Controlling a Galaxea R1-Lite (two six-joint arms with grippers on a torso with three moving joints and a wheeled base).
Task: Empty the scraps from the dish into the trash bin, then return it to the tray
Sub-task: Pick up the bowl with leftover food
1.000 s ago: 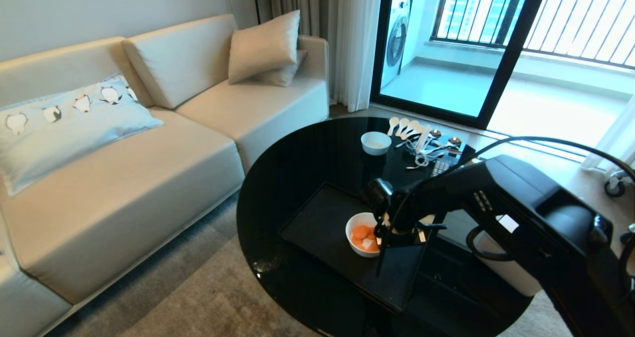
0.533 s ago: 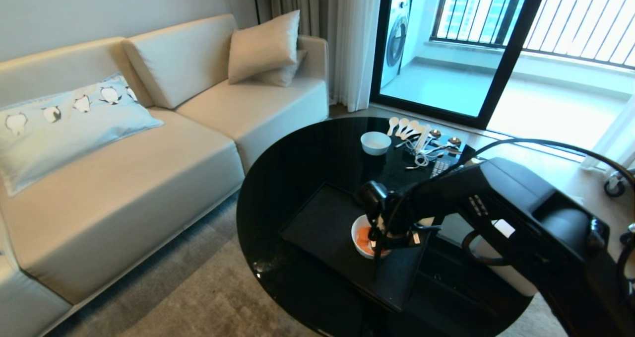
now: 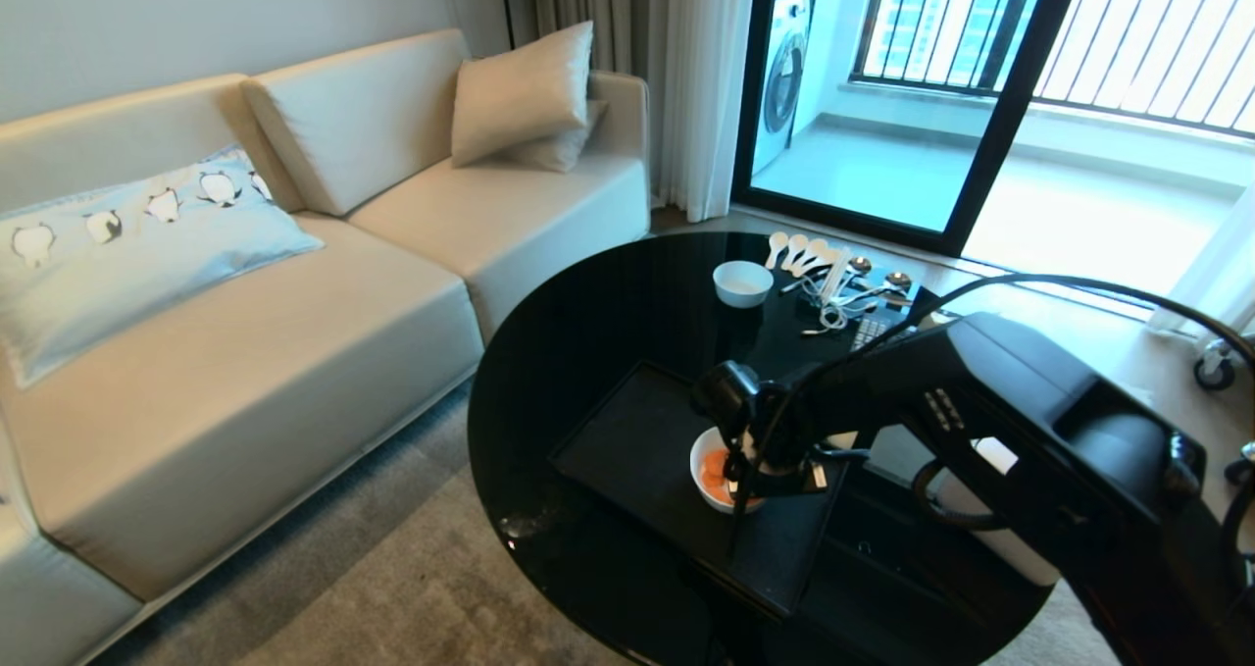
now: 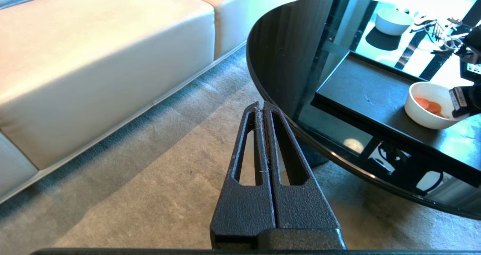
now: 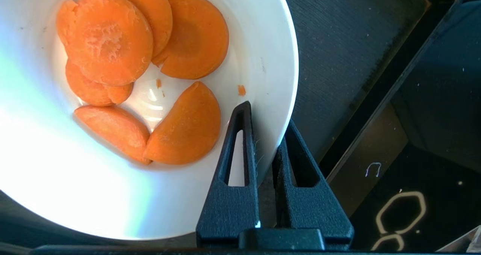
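The right gripper (image 5: 265, 135) is pinching the wall of the dish (image 5: 131, 195): one finger stands inside the rim, the other outside, and the wall is clamped between them. The dish sits upright on the tray (image 3: 627, 440), near the tray's right edge, mouth facing up, with the scraps (image 5: 146, 71) lying flat on its bottom. Being round, the dish has no long axis (its only usable axis is the vertical one through the mouth). The grip point lies on the rim side nearest the right arm, so the bulk of the dish extends away from the jaws. The left gripper (image 4: 263, 142), fingers pressed together, hangs beside the table over the carpet, well apart from the dish. The trash bin is partly visible in the head view, behind the right arm.
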